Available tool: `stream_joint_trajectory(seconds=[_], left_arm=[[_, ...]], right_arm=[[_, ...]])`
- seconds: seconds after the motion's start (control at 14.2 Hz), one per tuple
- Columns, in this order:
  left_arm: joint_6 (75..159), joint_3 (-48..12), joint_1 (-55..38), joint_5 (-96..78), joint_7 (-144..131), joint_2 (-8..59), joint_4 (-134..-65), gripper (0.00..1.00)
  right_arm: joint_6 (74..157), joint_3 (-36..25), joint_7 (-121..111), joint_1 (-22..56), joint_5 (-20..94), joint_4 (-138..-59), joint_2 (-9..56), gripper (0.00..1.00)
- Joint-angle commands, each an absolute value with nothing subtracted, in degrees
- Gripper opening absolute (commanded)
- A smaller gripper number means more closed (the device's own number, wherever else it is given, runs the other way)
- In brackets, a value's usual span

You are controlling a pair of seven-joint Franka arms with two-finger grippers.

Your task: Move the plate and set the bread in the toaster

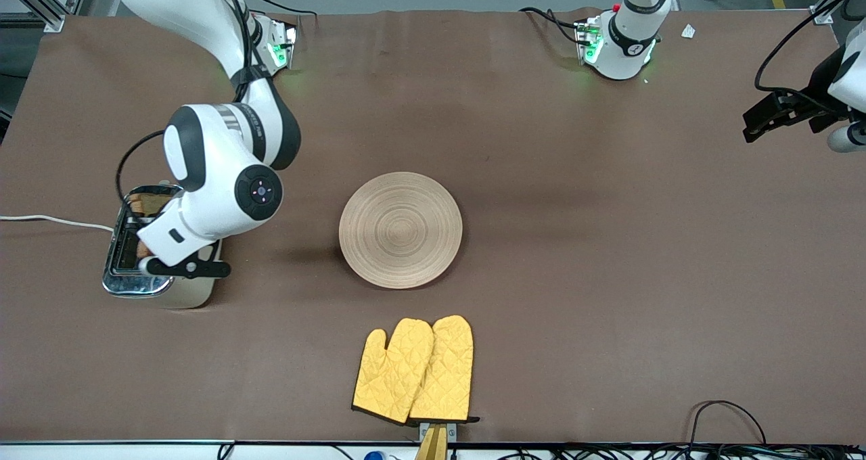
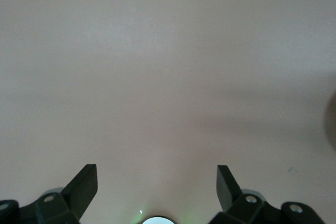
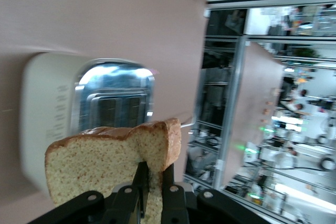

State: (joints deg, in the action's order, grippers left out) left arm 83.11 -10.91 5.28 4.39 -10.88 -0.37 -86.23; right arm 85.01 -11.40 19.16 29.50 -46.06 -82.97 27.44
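The toaster stands near the right arm's end of the table, chrome top up; it also shows in the right wrist view. My right gripper is over the toaster's top and shut on the bread, a speckled slice with a brown crust, held on edge above the slots. The fingers pinch the slice near one corner. In the front view the arm hides most of the bread. The wooden plate lies bare at mid table. My left gripper waits open over bare table at the left arm's end, as the left wrist view shows.
A pair of yellow oven mitts lies near the front edge, nearer the camera than the plate. The toaster's white cord runs off the table's end. Brown table cover stretches between the plate and the left arm's end.
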Motion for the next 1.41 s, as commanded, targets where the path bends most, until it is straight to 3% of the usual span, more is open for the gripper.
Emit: stream_joint_trajectory(seconds=[0.0, 0.92, 1.2, 1.34], left_arm=[[83.94, -10.55, 5.10, 3.87, -9.84, -0.79, -86.40, 1.00], [85.52, -10.81, 4.83, 2.99, -9.76, -0.09, -85.17, 1.00], [85.96, -10.81, 4.92, 2.55, -9.76, 0.35, -84.55, 1.00], [86.04, -10.81, 5.10, 2.20, -9.76, 0.35, -84.73, 1.00]], right_arm=[[85.43, -11.16, 18.72, 27.61, -51.49, -85.51, 26.98, 0.00], [91.14, -10.72, 34.61, 25.22, -52.65, -92.37, 29.27, 0.01], [92.37, -10.72, 35.95, 25.05, -44.66, -92.02, 29.44, 0.02], [93.59, -10.72, 36.73, 24.44, -41.07, -91.93, 29.44, 0.08]])
